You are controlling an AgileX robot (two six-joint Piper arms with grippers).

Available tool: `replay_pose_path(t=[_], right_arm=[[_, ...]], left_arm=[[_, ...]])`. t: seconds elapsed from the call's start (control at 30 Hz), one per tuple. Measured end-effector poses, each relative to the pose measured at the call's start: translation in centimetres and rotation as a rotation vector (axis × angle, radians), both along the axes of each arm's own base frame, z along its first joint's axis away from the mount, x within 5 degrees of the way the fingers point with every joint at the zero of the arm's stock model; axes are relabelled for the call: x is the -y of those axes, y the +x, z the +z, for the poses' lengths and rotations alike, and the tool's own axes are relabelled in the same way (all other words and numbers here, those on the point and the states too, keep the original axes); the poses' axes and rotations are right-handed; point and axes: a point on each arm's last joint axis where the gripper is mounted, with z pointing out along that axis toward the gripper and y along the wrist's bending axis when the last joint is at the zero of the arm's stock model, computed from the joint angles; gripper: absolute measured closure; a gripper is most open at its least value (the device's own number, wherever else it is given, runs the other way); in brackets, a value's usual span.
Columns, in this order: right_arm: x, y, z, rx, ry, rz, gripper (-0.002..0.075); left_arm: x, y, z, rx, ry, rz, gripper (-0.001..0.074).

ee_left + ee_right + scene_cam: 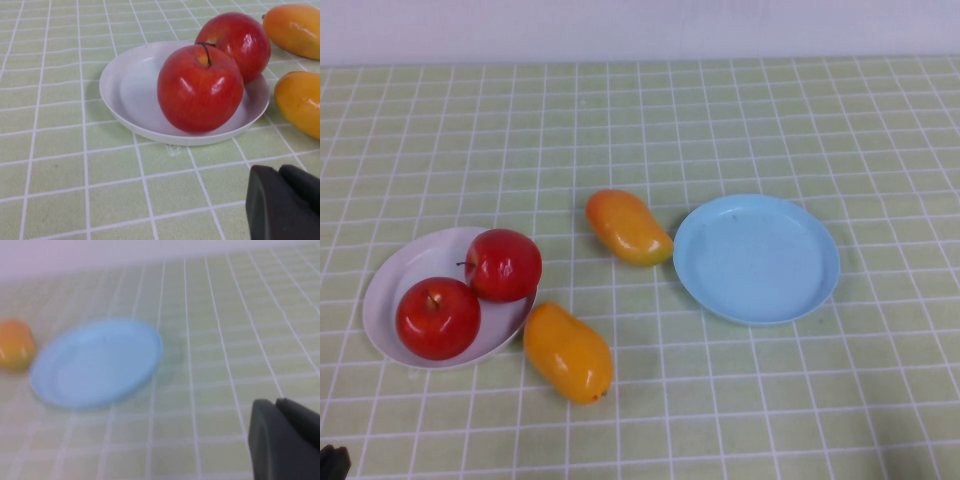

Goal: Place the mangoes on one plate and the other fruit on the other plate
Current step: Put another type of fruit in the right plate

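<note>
Both apples (470,292) already sit on the white plate (405,265) near the table's left edge, touching each other, while we have both arms drawn back toward the near edge. The two mangoes (595,295) lie on the checked green tablecloth (720,400): one just beside the blue plate's (756,258) left rim, the other against the white plate's near-right rim. The blue plate, right of the table's centre, holds nothing.

By our reading the apple half is done and the mango half not yet begun. We would take the mango next to the blue plate (628,227) first, closing across its narrow width near the middle, since the glossy oblong skin looks likely to slip from an end grip. A low lift over the raised rim and a gentle release flat in the dish should keep it from rolling out. The nearer mango (567,351) needs care: it touches the white plate, so a sideways nudge could shift the plate and its apples.

The left gripper (282,205) hangs just short of the white plate; the right gripper (285,440) hangs short of the blue plate. Both are closed.
</note>
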Motion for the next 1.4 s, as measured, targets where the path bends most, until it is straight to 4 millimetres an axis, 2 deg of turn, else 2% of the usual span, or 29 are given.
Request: replay_pose_path(t=[0.23, 0.43, 0.5, 0.63, 0.8, 0.87, 1.1, 1.27, 1.4], right_arm=[[-0.1, 0.1, 1.3, 0.067, 0.384, -0.035, 0.0742], [-0.2, 0.1, 1.5, 0.063, 0.523, -0.041, 0.0742], [-0.5, 0.0, 1.6, 0.035, 0.541, -0.012, 0.0742], [-1.4, -0.4, 4.3, -0.016, 0.525, 0.087, 0.0742], [-2.8, 0.7, 7.7, -0.262, 0.378, 0.209, 0.0742], [-3.2, 1.7, 8.6, -0.406, 0.296, 0.246, 0.0742], [-3.3, 6.3, 11.0, -0.724, 0.094, 0.293, 0.0742], [-3.6, 9.8, 11.6, -0.817, 0.035, 0.324, 0.0742], [-5.8, 12.6, 11.7, -0.872, -0.044, 0.42, 0.0742]], left_arm=[[0.0, 0.0, 0.0, 0.0, 0.0, 0.0, 0.0731], [0.0, 0.0, 0.0, 0.0, 0.0, 0.0, 0.0731], [0.0, 0.0, 0.0, 0.0, 0.0, 0.0, 0.0731], [0.0, 0.0, 0.0, 0.0, 0.0, 0.0, 0.0731], [0.0, 0.0, 0.0, 0.0, 0.0, 0.0, 0.0731], [0.0, 0.0, 0.0, 0.0, 0.0, 0.0, 0.0731], [0.0, 0.0, 0.0, 0.0, 0.0, 0.0, 0.0731], [0.0, 0.0, 0.0, 0.0, 0.0, 0.0, 0.0731], [0.0, 0.0, 0.0, 0.0, 0.0, 0.0, 0.0731]])
